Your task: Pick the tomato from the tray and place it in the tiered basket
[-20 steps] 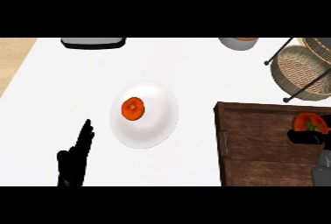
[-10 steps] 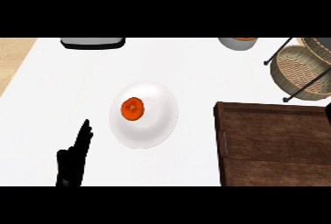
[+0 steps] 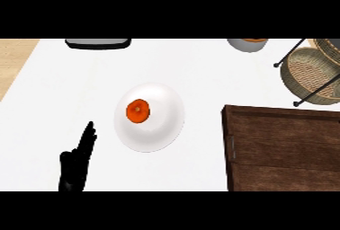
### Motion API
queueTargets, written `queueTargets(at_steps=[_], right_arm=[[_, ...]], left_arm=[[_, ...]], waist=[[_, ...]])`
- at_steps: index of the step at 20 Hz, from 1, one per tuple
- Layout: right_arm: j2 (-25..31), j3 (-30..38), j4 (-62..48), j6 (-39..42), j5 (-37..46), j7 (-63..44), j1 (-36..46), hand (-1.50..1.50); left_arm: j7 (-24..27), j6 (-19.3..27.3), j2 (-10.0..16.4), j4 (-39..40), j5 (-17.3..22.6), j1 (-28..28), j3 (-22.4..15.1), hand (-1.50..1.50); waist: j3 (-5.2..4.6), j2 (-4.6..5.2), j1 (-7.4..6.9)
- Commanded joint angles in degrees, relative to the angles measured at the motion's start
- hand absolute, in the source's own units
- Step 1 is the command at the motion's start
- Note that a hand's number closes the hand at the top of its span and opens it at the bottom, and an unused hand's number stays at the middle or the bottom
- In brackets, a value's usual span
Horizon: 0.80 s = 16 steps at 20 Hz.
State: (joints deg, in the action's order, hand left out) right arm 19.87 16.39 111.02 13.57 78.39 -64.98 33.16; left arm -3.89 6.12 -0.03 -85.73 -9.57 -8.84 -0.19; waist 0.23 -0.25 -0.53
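Head view gives you the left hand point(image 3: 74, 164) low at the left, fingers straight and released, holding nothing, near a white plate point(image 3: 163, 132) bearing a red-orange fruit point(image 3: 138, 111). You cannot tell where the tomato is; the wooden tray point(image 3: 285, 148) lies at right.

Wood, wicker and smooth white surfaces.
The tray point(image 3: 285, 148) is dark brown wood, matt, with visible grain; the tiered basket point(image 3: 310, 74) is rough woven wicker; the plate point(image 3: 158, 132) looks smooth and faintly glossy; the counter point(image 3: 192, 67) is plain matt white.
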Motion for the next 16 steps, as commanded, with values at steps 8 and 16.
queueTargets(at_steps=[8, 16], right_arm=[[5.6, 11.9, -25.1, -1.7, 0.2, 0.5, 14.3, 1.5], [10.8, 15.1, -41.9, -8.8, -4.5, 9.9, 16.3, 1.5]], left_arm=[[0.2, 0.4, 0.8, 1.1, -0.3, 2.3, -0.8, 0.0], [2.5, 0.7, 0.5, 2.5, -0.6, 1.7, 0.1, 0.0]], waist=[[-0.23, 0.5, -0.32], [-0.23, 0.39, -0.08]])
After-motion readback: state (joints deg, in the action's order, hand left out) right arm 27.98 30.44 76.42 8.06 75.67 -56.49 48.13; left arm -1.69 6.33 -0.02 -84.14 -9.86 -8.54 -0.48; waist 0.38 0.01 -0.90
